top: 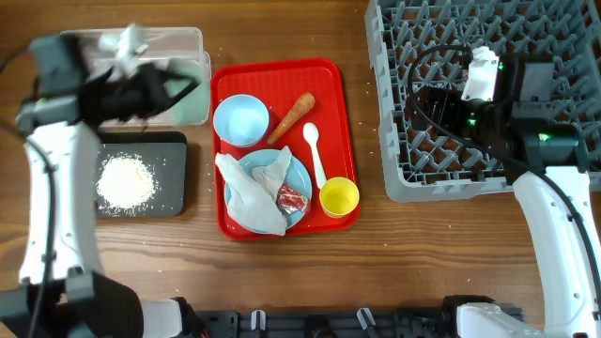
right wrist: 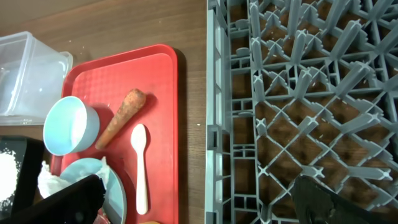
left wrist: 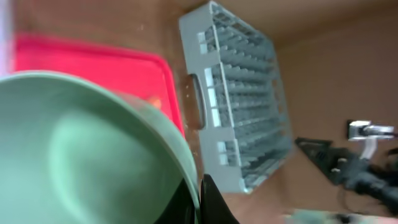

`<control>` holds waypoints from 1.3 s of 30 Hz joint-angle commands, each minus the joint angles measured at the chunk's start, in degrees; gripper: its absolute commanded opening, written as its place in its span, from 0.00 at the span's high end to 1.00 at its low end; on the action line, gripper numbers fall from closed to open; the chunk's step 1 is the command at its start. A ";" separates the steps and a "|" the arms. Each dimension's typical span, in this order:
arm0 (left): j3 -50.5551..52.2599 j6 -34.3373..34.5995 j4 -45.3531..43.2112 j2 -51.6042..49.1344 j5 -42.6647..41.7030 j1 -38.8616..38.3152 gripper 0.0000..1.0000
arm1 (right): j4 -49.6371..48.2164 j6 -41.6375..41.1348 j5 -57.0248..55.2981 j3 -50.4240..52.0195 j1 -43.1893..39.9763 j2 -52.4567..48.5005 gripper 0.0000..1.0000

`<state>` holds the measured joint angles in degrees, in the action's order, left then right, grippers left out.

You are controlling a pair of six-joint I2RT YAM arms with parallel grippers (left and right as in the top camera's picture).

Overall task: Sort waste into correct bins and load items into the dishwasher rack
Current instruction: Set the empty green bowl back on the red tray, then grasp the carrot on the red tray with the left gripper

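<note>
Tabletop (left wrist: 329, 74) behind, blurred bowl (left wrist: 74, 162) seems pale green.

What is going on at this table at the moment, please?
The left gripper grips a pale green bowl by its rim, over the clear tub beside the black tray where the rice lies. The right gripper hovers open and empty over the dishwasher rack. The second bowl, plate, cup, spoon, carrot, napkin and wrapper sit on the red tray.

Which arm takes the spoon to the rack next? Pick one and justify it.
Right. The right gripper is open and empty above the rack, beside the red tray holding the spoon. The left gripper is clamped on a bowl over the tub.
</note>
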<state>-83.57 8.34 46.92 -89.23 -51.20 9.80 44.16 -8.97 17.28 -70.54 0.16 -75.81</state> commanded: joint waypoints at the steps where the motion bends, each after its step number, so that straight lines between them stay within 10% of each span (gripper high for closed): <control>1: -7.10 2.62 -4.02 -0.02 33.59 -16.46 0.96 | -0.13 -0.42 -0.81 -1.18 -0.24 -0.55 0.00; 9: -7.48 -3.67 -15.82 -11.93 57.31 -31.93 0.96 | 0.52 -0.39 -0.81 -1.18 -0.24 -0.55 0.00; 27: -7.48 -4.92 -26.43 -33.77 57.70 -32.48 0.93 | 1.53 -0.04 -0.83 -1.18 -0.24 -0.55 0.00; 35: -7.48 -4.96 -26.47 -33.92 57.72 -32.57 0.36 | 1.60 -0.04 -0.85 -1.18 -0.24 -0.55 0.00; 39: -7.74 -4.94 -24.83 -32.06 57.64 -32.79 0.25 | 1.57 -0.07 -0.85 -1.18 -0.24 -0.55 0.00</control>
<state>-90.83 3.70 20.95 -122.69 6.09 -22.46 45.82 -8.97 17.28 -70.54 0.16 -75.81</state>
